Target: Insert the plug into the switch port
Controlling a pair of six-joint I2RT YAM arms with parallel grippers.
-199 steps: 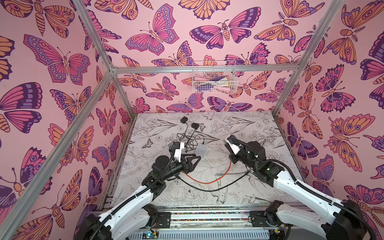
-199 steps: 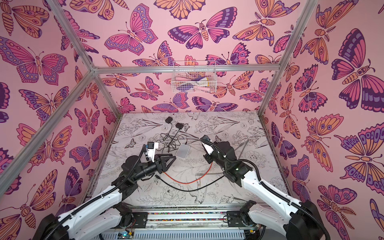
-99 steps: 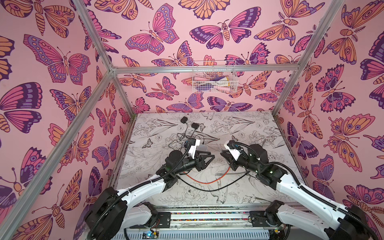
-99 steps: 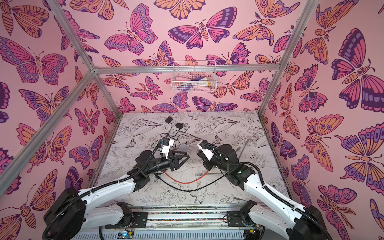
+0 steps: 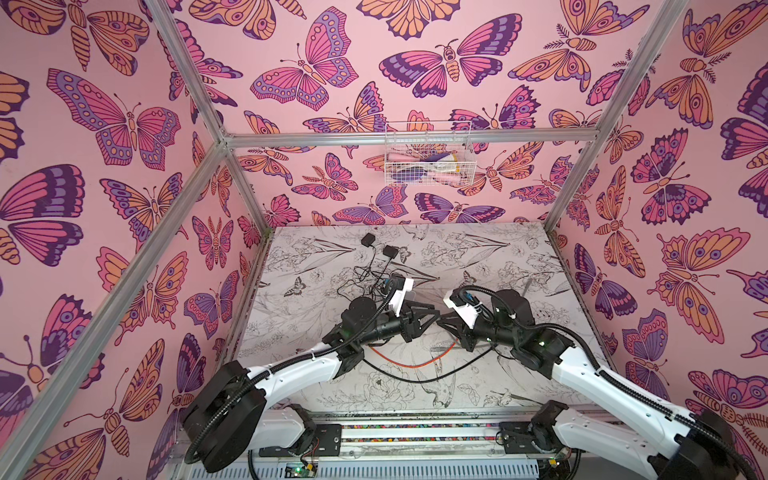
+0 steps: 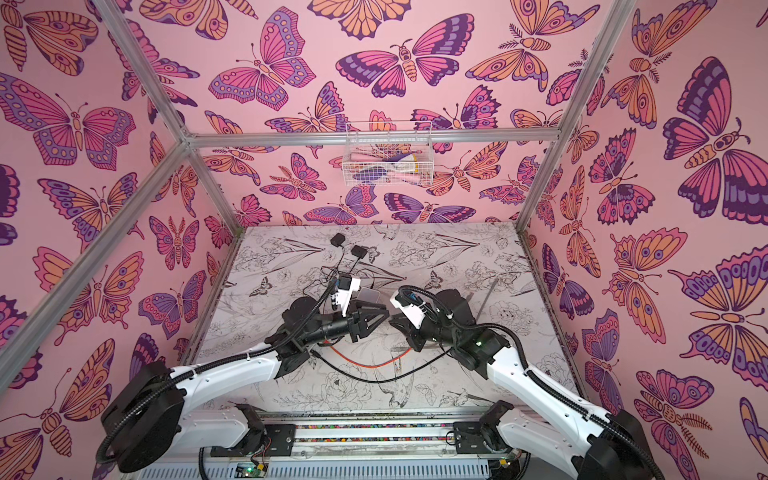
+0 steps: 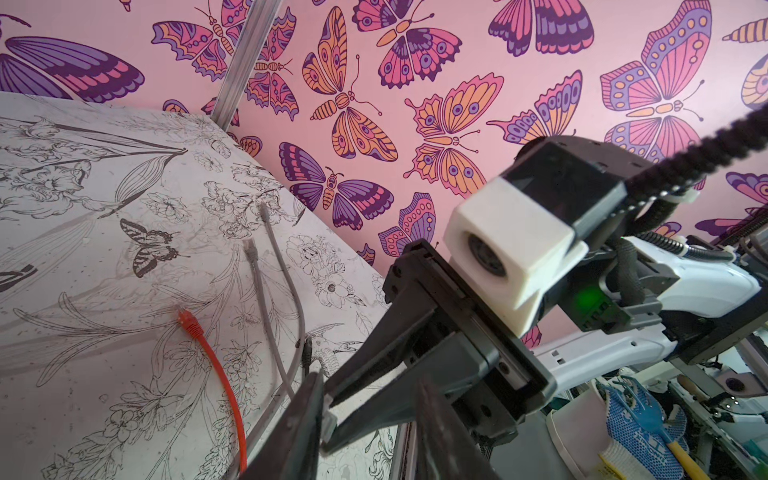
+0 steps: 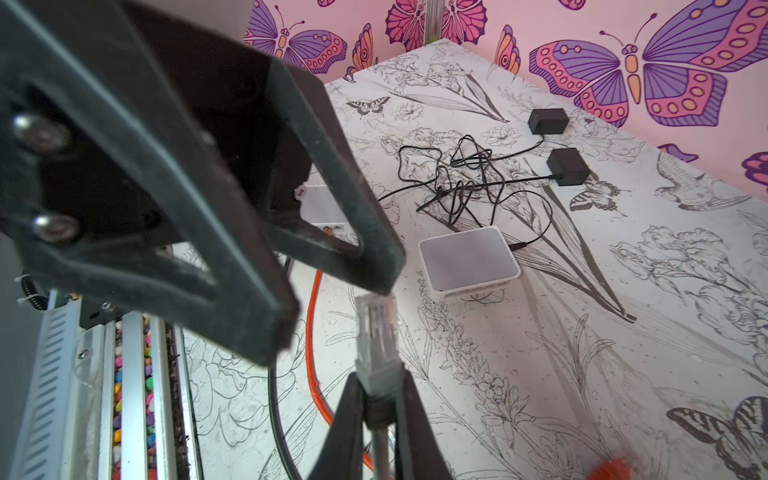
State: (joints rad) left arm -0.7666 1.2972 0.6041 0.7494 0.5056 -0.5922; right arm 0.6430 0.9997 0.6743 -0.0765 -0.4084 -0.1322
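The right claw [image 8: 378, 386] pinches the grey plug [image 8: 376, 328] by its back end, and the clear tip pokes out in front. The left claw [image 8: 328, 303] is partly open, with one finger right next to the plug's tip. In a top view the white switch [image 6: 368, 295] sits on the table [image 6: 457, 266] at about 11 o'clock from where the two claws meet, and an orange cable [image 6: 365, 365] lies at 6 o'clock.
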